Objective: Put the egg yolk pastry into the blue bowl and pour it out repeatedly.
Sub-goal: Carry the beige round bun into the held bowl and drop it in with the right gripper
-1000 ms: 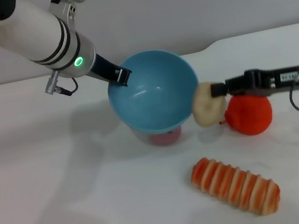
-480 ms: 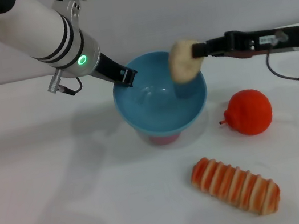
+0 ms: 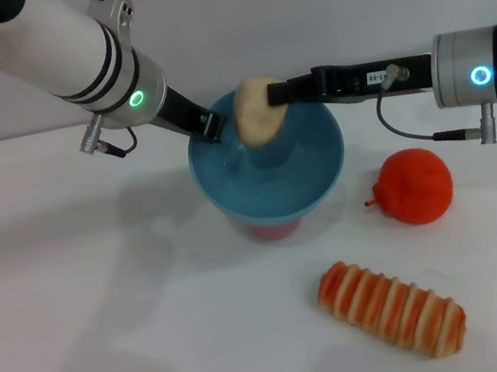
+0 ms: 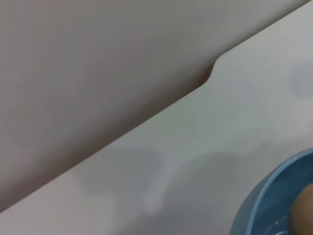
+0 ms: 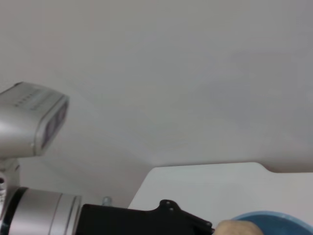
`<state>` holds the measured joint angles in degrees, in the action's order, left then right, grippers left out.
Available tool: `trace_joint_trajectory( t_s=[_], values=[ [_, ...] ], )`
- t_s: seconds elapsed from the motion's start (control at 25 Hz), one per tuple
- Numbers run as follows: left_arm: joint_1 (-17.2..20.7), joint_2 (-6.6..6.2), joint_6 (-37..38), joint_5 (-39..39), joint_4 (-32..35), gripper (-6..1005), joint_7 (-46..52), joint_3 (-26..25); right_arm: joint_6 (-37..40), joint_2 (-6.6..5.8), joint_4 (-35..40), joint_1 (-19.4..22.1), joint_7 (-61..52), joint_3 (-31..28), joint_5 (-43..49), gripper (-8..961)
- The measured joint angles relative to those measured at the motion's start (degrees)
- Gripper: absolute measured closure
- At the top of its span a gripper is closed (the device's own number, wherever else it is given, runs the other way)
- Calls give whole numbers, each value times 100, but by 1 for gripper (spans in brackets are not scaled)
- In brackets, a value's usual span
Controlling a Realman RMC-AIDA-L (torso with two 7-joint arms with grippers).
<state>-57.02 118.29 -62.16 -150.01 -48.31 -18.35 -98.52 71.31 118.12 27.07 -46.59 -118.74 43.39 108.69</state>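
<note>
Gripping the egg yolk pastry between its closed fingers, the right gripper holds it in the air over the far part of the blue bowl. The left gripper is clamped on the far left rim of this bowl, which sits near the middle of the white tabletop. An orange fruit lies to the right of the bowl, and a striped bread lies nearer the front edge.

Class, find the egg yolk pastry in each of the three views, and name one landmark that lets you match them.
Head view: egg yolk pastry held by the right gripper over the blue bowl.
Left wrist view: a tan sliver inside the bowl, at the frame's corner.
Right wrist view: a tan bump at the frame's edge.
Shared landmark: the blue bowl's rim.
</note>
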Motion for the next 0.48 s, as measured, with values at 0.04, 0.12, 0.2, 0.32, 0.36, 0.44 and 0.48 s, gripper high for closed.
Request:
trace_joint_trajectory(
  t_s=[0.04, 0.12, 0.2, 0.32, 0.36, 0.44, 0.48],
  values=[
    [7, -1, 4, 0, 9, 1000, -2, 0, -39, 2, -12, 15, 0, 0, -8, 930],
    [17, -5, 18, 0, 38, 1000, -10, -1, -40, 7, -9, 37, 16, -1, -8, 918],
    [20, -6, 52, -1, 48, 1000, -20, -1, -4, 8, 2, 47, 71, -2, -8, 906],
    [22, -7, 91, -3, 50, 1000, -31, 0, 72, 9, 15, 42, 127, 4, -17, 888],
    [22, -8, 95, -3, 49, 1000, -31, 0, 93, 9, 12, 35, 143, 6, -25, 883],
    [23, -8, 100, -2, 47, 999, -32, 0, 100, 10, 12, 31, 149, 9, -35, 871],
    [24, -8, 112, -2, 47, 999, -33, 0, 100, 9, 14, 33, 150, 9, -37, 865]
  ],
)
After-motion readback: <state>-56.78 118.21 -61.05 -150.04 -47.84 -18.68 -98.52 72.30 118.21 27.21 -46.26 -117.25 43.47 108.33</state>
